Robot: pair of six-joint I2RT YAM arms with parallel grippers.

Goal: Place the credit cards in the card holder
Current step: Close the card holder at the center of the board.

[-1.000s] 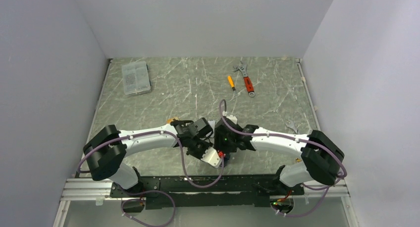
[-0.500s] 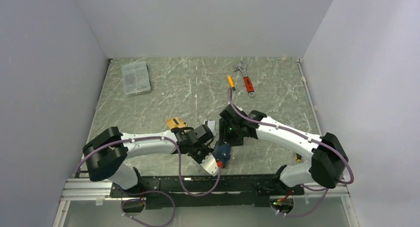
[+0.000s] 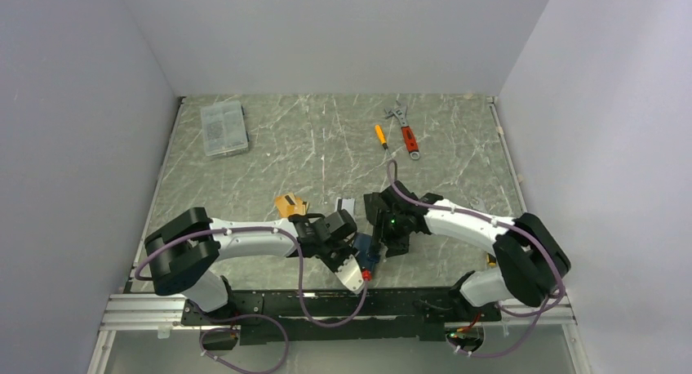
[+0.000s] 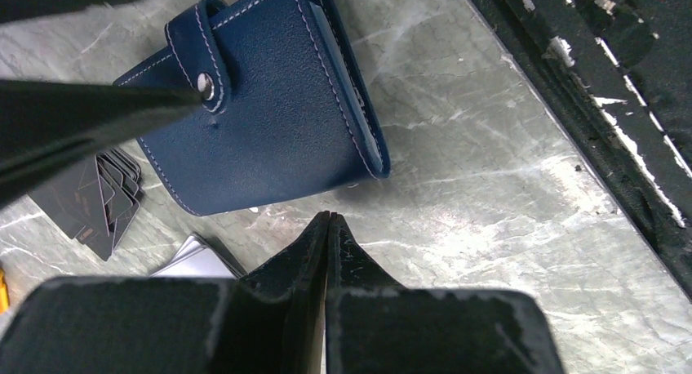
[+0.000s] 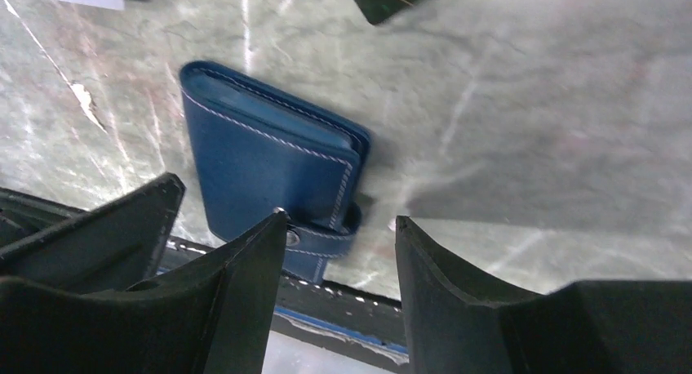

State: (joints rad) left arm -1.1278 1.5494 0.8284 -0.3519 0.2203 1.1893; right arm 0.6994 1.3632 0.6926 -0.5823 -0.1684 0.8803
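1. Lying well left of and beyond the navy blue folding card holder [image 3: 365, 246] is a clear plastic box [image 3: 224, 128].
2. Thin orange-tan cards [image 3: 290, 203] lie left of the card holder. A white-grey card [image 3: 346, 204] and fanned black cards [image 4: 90, 202] lie nearer it.
3. The left gripper [image 4: 328, 227] is clenched on nothing, its tips just short of the card holder.
4. The card holder lies folded on the grey marbled table [image 3: 457, 178].
5. The right gripper [image 5: 337, 223] stands spread, grasping nothing, with one fingertip at the snap tab.
6. A red-handled metal wrench [image 3: 405, 131] and an orange-handled screwdriver [image 3: 380, 135] lie well beyond the card holder.

Grained leather card holder [image 4: 269, 121], glossy marbled table [image 4: 490, 194]
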